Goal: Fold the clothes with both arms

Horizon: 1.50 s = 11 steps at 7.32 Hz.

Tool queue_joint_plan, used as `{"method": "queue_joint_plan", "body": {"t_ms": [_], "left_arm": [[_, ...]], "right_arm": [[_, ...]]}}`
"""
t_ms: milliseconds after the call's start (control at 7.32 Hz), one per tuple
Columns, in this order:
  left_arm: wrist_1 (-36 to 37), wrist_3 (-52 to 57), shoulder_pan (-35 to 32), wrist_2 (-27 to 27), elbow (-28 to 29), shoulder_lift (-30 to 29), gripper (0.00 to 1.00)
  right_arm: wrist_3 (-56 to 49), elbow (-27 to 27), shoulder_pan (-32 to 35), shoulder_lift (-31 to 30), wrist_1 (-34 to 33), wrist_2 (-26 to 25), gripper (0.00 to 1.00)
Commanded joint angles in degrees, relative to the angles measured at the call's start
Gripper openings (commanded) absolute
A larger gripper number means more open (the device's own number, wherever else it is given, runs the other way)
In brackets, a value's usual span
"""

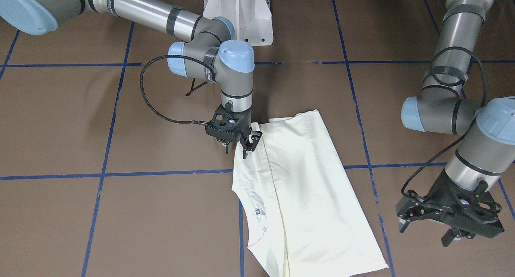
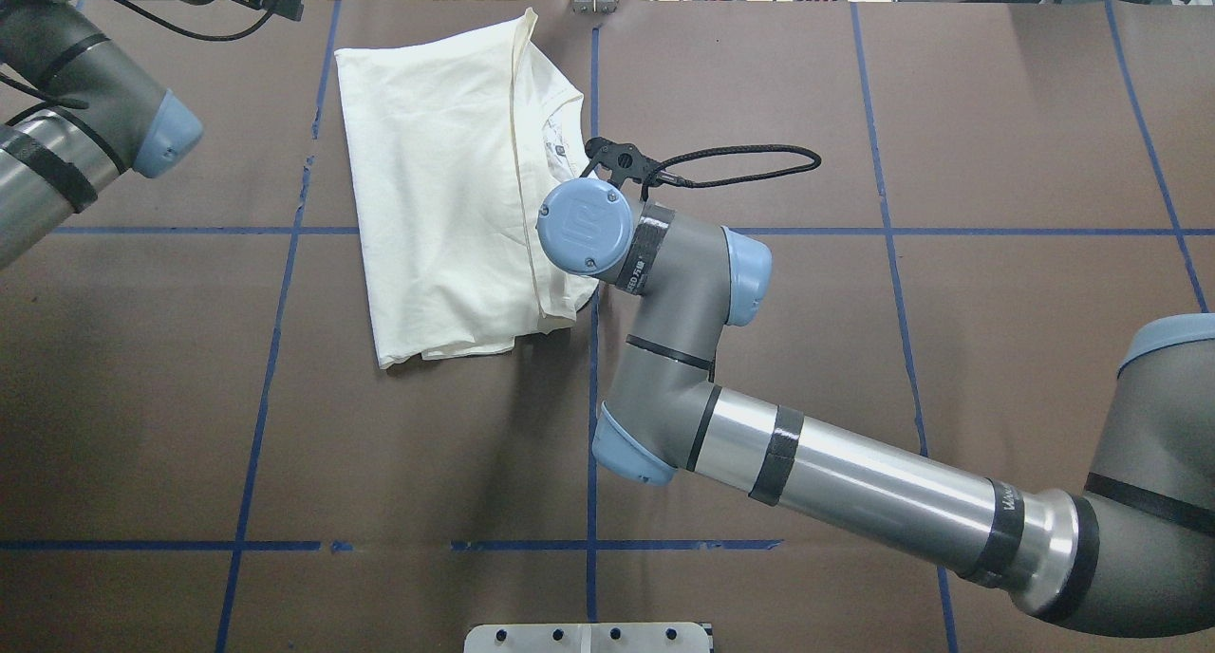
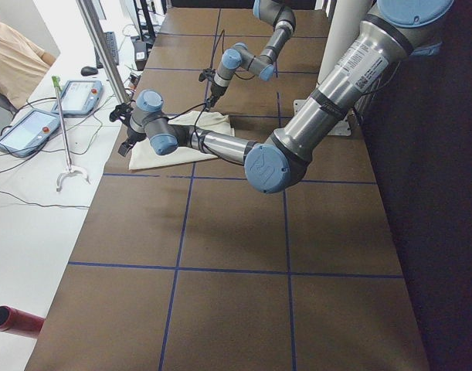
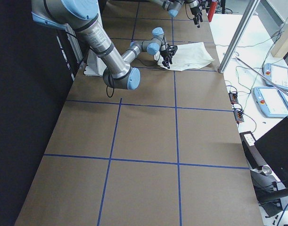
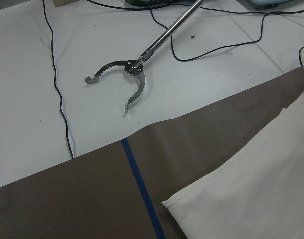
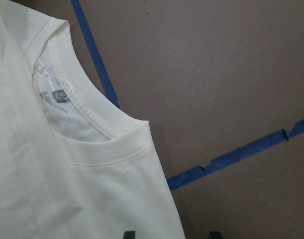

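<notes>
My left fingers (image 1: 450, 238) hang nearest, spread and empty, at 4 o'clock from the shirt (image 1: 305, 180). It lies folded lengthwise on the tabletop (image 1: 161, 212). My right fingers (image 1: 247, 146) sit parted at its 10 o'clock corner. Closing may pinch one layer only and peel the fold open. No containers here.

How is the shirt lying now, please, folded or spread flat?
Partly folded: one side of the shirt laps over along a lengthwise edge; no sleeves show.
</notes>
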Motion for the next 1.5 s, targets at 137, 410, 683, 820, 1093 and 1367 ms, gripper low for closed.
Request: {"method": "queue_joint_plan", "body": {"t_ms": [137,410,683,820,1093,1367], "left_arm": [[0.00,0.00,0.09,0.00,-0.01,0.00,1.00],[0.00,0.00,0.09,0.00,-0.01,0.00,1.00],[0.00,0.00,0.27,0.09,-0.01,0.44,1.00],[0.00,0.09,0.27,0.09,-0.01,0.53,1.00],[-0.09,0.17,0.27,0.26,-0.01,1.05,1.00],[-0.09,0.17,0.27,0.26,-0.01,1.14,1.00]], "right_arm": [[-0.01,-0.13,-0.89,0.00,0.09,-0.62,0.58],[-0.01,-0.13,-1.41,-0.09,0.18,-2.10,0.58],[-0.01,-0.13,-1.94,-0.18,0.10,-2.46,0.55],[-0.01,-0.13,-2.29,-0.44,0.09,-2.46,0.55],[-0.01,-0.22,-2.82,-0.79,0.88,-3.69,0.38],[-0.01,-0.13,-2.74,-0.61,0.97,-3.69,0.00]]}}
